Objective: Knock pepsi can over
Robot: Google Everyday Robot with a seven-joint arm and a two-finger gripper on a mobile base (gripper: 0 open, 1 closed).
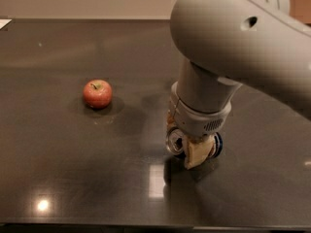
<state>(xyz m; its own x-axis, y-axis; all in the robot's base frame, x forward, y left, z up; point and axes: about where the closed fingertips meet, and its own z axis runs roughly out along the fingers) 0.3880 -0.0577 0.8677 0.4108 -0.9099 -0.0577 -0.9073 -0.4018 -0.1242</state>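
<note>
The pepsi can is low on the dark table, right of centre, mostly covered by my arm. Its silver top faces the camera at the left, and a strip of its navy-blue body shows at the right, so it looks tipped over rather than upright. My gripper is down at the table surface, right against the can and partly in front of it. The large grey arm fills the upper right of the view and hides the area behind the can.
A red apple sits on the dark table to the left, well apart from the gripper. The brown can is hidden behind the arm. The table's front edge runs along the bottom.
</note>
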